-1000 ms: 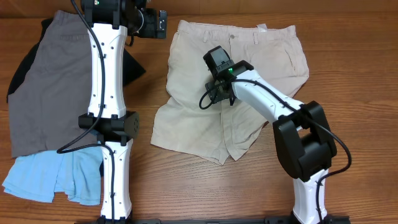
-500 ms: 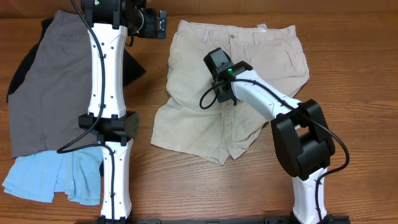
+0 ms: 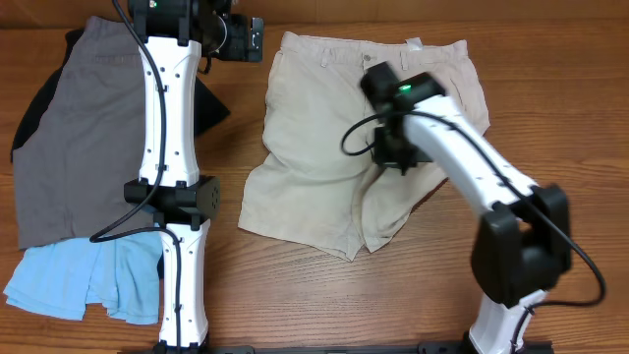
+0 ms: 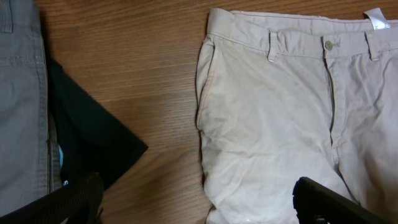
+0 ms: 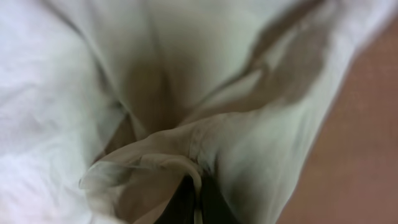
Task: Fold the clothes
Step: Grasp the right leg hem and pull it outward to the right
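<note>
The light beige khaki shorts (image 3: 314,147) lie flat on the wooden table, waistband at the far edge, white label (image 4: 375,17) at the back. My right gripper (image 3: 393,157) sits over the shorts' right half, shut on a pinched fold of the khaki fabric (image 5: 186,155); its dark fingertips (image 5: 211,208) press together on the cloth. At the table's far edge, left of the waistband, my left gripper (image 3: 246,37) stands wide open over bare wood, holding nothing. From its own wrist camera the left gripper (image 4: 199,208) shows the shorts' left hip (image 4: 249,124) beside one finger.
Grey shorts (image 3: 84,128) lie at the left, over a black garment (image 3: 211,103) whose corner sticks out toward the khaki pair. Light-blue shorts (image 3: 79,275) are bunched at the front left. The left arm's white links (image 3: 167,147) run up the table between the two piles.
My right gripper has shut on the khaki fabric near the shorts' middle and swung right with the pinched fold. The left arm has not moved.
</note>
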Robot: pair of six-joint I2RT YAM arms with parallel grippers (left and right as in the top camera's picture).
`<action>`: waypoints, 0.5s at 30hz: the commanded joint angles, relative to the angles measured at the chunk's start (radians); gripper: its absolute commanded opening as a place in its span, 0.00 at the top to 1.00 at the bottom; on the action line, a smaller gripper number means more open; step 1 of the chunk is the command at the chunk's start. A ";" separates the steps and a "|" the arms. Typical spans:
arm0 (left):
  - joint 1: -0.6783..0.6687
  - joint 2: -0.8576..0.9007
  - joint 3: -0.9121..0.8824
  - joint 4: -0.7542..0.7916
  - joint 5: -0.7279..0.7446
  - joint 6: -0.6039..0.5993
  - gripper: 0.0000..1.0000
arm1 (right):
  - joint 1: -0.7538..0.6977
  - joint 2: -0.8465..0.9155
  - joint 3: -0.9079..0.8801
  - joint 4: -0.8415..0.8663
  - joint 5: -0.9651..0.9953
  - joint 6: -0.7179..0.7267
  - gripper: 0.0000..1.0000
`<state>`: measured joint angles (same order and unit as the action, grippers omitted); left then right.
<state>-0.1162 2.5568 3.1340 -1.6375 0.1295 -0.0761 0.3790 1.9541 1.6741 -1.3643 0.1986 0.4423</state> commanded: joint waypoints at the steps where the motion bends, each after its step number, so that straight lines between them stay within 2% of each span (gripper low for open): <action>1: -0.002 -0.004 0.008 -0.008 -0.010 0.010 0.00 | -0.055 -0.023 0.016 -0.049 -0.069 0.113 0.96; 15: -0.002 -0.004 0.008 -0.008 -0.006 0.028 0.00 | -0.278 -0.024 -0.096 -0.094 -0.169 0.192 0.96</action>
<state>-0.1162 2.5568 3.1340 -1.6459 0.1295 -0.0715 0.1371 1.9423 1.6173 -1.4540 0.0616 0.5999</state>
